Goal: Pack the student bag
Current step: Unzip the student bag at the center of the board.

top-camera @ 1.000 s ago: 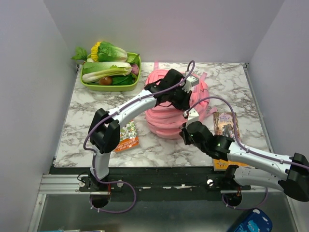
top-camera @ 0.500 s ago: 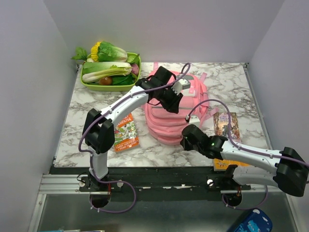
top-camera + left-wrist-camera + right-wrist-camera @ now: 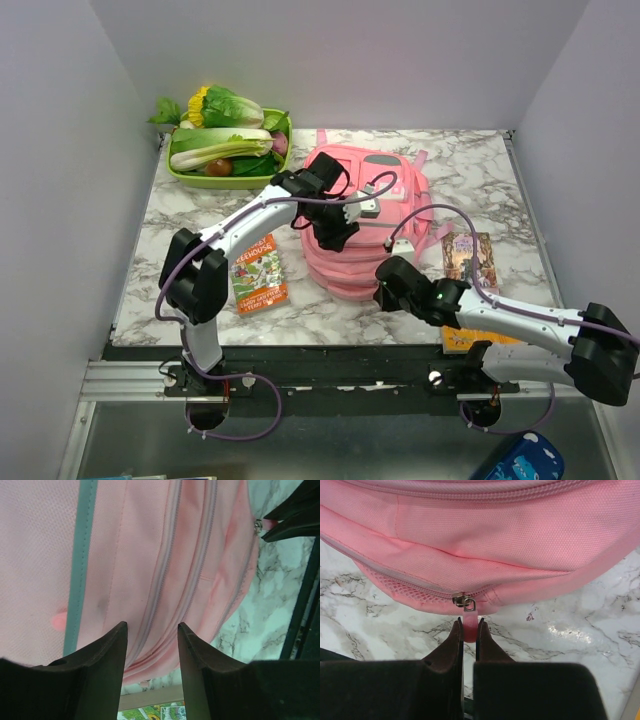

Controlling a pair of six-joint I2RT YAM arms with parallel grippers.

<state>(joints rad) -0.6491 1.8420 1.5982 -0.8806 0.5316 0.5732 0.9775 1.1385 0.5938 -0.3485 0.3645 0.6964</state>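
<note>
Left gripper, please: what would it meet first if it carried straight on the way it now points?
Most likely the student bag: the left gripper, jaws apart, points at its pink side panel by the zips. How far off the fabric lies is unclear.

Top cam's mounted high behind the arm bases, looking down over the white marble-patterned table. Both wrist cams sit close to the big soft pink fabric backpack, left from above, right at its low edge, both catching the pink zipper pull tab.
</note>
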